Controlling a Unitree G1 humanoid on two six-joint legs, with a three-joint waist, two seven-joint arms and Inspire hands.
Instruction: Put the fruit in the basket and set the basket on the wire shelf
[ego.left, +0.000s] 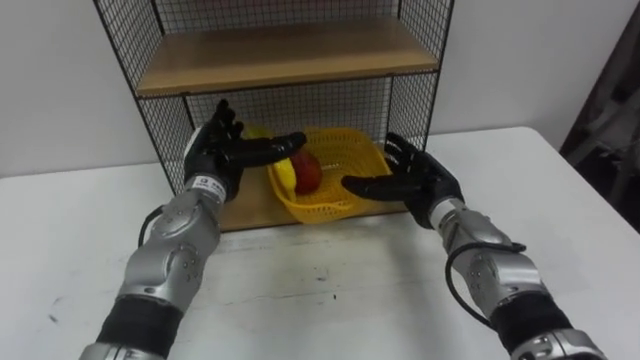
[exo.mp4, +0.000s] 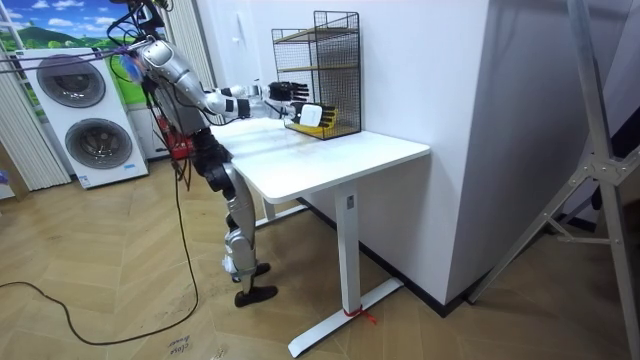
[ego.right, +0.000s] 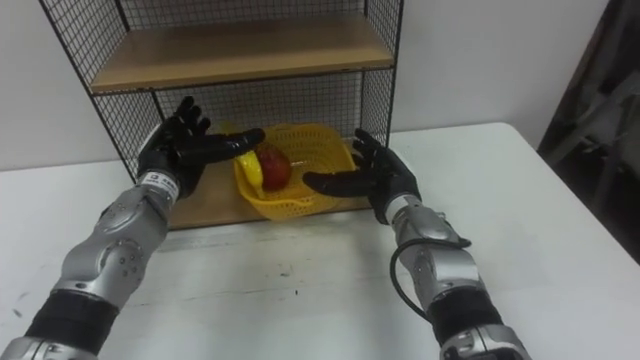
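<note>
Nearest to us is the white table (ego.left: 330, 300), running from our edge up to the basket (ego.left: 322, 207). We take the basket as reference for all places below.

Basket: yellow, open-weave, upright on the lower board (ego.left: 245, 208) of the wire shelf (ego.left: 160, 125). The shelf stands on the table, and its upper board (ego.left: 285, 55) is directly above the basket. The basket's front wall sits at the lower board's front edge.

Contents: a red apple (ego.left: 308, 172) lies inside the basket. A yellow fruit (ego.left: 284, 178) lies inside too, just left of the apple and touching it. The yellow one is a banana.

Left hand (ego.left: 222, 152): at the basket's left side, raised above the rim, fingers straight and spread, holding nothing. One digit reaches across the left rim, over the yellow fruit. We cannot tell whether it touches the rim.

Right hand (ego.left: 418, 178): at the basket's right side, near the front corner, fingers straight and splayed, empty. Its thumb points at the basket wall. We cannot tell whether it touches.

Room view: the robot stands upright at the table edge opposite the basket, both arms stretched forward toward it. Two washing machines (exo.mp4: 98, 145) stand behind the robot, well apart from the basket.
</note>
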